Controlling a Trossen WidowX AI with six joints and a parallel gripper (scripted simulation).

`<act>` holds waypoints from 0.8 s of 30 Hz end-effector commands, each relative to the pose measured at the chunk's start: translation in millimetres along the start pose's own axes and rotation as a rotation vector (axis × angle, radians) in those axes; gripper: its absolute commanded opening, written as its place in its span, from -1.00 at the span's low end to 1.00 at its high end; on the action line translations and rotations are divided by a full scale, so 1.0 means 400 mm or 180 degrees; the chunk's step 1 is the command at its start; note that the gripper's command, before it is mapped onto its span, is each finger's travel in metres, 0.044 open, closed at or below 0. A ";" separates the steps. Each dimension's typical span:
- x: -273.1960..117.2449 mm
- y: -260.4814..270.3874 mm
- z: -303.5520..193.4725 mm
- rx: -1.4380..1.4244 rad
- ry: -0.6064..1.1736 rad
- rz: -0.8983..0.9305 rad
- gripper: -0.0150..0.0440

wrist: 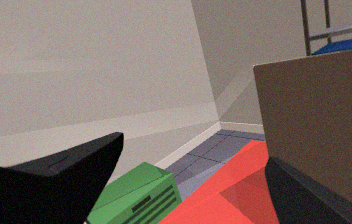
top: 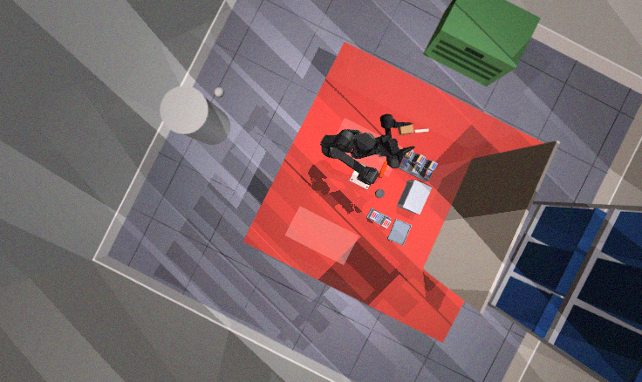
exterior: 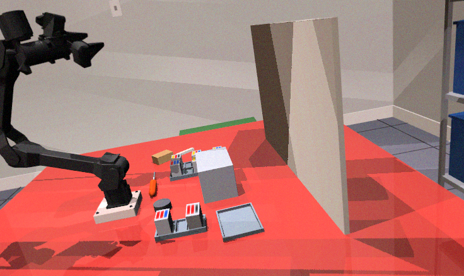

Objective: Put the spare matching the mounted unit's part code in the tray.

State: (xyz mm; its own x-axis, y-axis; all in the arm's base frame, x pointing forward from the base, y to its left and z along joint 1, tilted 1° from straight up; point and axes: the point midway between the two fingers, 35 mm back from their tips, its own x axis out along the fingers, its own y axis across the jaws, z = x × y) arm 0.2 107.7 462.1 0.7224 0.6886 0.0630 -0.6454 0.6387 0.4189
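Note:
My gripper (top: 412,137) (exterior: 95,39) (wrist: 194,151) is open and empty, raised high above the red table. The shallow grey tray (top: 399,231) (exterior: 240,220) is empty. Beside it, a small rack (exterior: 180,234) holds two grey units: one (exterior: 163,222) with a red, red, blue label, the other (exterior: 194,219) with a red, red, dark label. A farther rack (exterior: 183,176) holds several units with coloured stripes, partly hidden in the exterior view. A grey block (top: 417,196) (exterior: 216,178) with a sloped pale top stands between the racks. I cannot identify the mounted unit or read a code on its back.
An orange screwdriver (top: 383,169) (exterior: 152,188) and a dark puck (top: 379,193) (exterior: 162,204) lie near my base. A cardboard-coloured box (top: 406,129) (exterior: 161,157) and a white bar (top: 421,130) lie beyond. A tall panel (top: 499,180) (exterior: 309,103) (wrist: 317,120) stands past the block.

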 end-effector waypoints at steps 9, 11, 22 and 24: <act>0.033 -0.041 0.024 0.0087 0.0095 -0.0158 1.00; 0.079 -0.099 0.050 0.0195 0.0238 -0.0373 1.00; 0.309 -0.405 0.072 0.0453 0.1168 -0.1210 1.00; 0.335 -0.452 0.063 0.0492 0.1334 -0.1359 1.00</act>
State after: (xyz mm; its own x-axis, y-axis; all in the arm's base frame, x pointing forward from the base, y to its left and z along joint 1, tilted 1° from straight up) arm 193.7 79.5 430.1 0.7518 0.5175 -0.4087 -0.2977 0.8193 0.4899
